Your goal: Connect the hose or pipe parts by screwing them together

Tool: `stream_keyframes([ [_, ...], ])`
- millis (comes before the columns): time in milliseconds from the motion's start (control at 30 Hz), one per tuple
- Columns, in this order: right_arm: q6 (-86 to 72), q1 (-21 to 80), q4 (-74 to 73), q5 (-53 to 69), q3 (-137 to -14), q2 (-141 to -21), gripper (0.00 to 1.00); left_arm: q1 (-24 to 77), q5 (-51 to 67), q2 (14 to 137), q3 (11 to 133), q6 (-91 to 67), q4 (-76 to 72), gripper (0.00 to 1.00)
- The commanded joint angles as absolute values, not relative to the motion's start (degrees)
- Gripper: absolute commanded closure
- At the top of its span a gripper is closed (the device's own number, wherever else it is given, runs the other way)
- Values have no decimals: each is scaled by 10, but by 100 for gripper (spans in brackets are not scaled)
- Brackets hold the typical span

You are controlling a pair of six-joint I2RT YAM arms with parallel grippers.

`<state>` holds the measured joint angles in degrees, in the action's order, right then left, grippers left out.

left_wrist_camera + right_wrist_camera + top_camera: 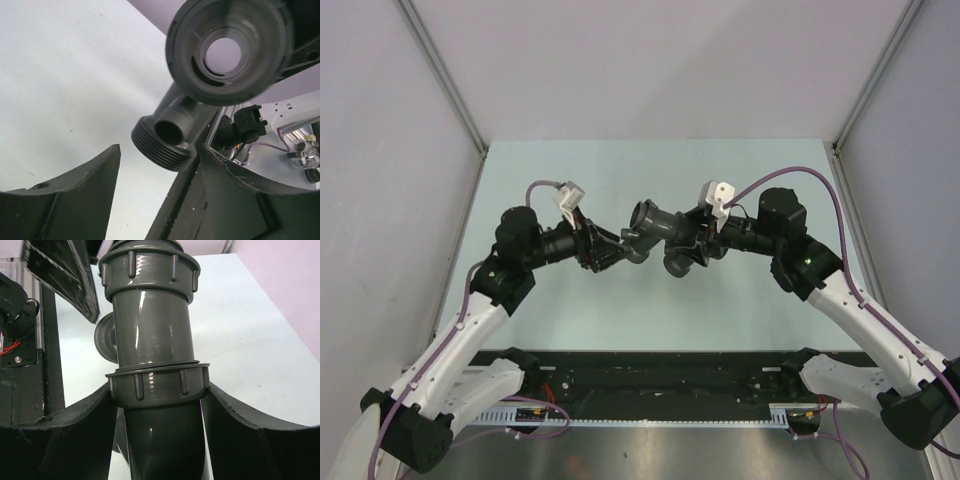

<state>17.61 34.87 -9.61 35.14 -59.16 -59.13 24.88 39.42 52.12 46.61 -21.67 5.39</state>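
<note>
The dark grey pipe parts (658, 222) hang joined above the table's middle, between my two grippers. The right gripper (692, 248) is shut on them. In the right wrist view its fingers (75, 435) press both sides of a ribbed collar (157, 385), and the straight tube (150, 330) rises to a second ribbed collar (150, 270). The left gripper (623, 248) stands open just left of the assembly. In the left wrist view a threaded port (161, 147) sits at its fingertips, close to the right finger (235, 200) and apart from the left one. The wide flared end (230, 45) is above.
Pale walls (400, 150) close in the light green table (570, 310) on the left, right and back. A black rail (660, 385) with wiring runs along the near edge between the arm bases. Purple cables (820, 195) loop from both wrists.
</note>
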Motion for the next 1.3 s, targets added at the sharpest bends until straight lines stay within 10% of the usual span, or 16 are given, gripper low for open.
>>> stream_keyframes([
  [0, 186, 350, -72, 334, -619, -584, 100, 239, 419, 463, 500, -292, 60, 34],
  [300, 164, 350, -47, 327, -619, -591, 100, 333, 412, 483, 524, -330, 52, 99],
  [1267, 150, 364, -70, 454, -612, -560, 100, 306, 277, 613, 525, -292, 28, 92],
])
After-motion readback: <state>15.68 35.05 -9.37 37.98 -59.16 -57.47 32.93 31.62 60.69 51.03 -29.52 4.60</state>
